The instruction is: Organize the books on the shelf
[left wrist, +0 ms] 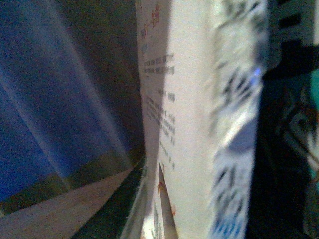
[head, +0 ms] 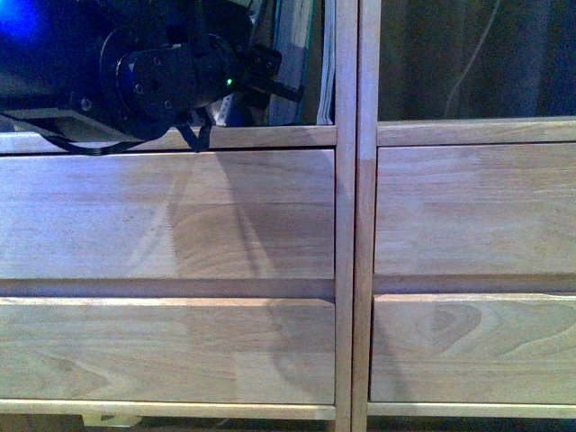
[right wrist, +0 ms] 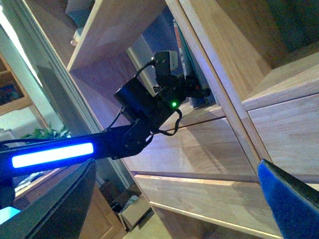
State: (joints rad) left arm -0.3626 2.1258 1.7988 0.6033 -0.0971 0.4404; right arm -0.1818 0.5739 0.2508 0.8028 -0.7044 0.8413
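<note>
We see the black left arm (head: 162, 81) reaching into the open compartment above the drawers in the left column of the large light-wood bookcase (head: 346, 225), with a small green light (head: 229, 82) glowing on its wrist. The books stand upright in that compartment, crowded against the column's right-hand upright. The pale spines (head: 297, 63) sit just beyond the arm's tip, and from the right wrist view we can make out a taller teal-green spine (right wrist: 184, 50) among them. The left wrist view is blurred and filled by the white softcover book (left wrist: 184, 124), its cover carrying red print near one edge and lines of small dark text. The camera is pressed so close to it that we cannot tell whether the left arm's jaws are apart or clamped on it. The right arm's jaws stand wide apart and hold nothing: a dark finger (right wrist: 55, 209) and a blue-padded finger (right wrist: 289, 199) frame the view, well back from the shelf. Below the compartment, four plain drawer fronts (head: 166, 216) are all pushed flush.
</note>
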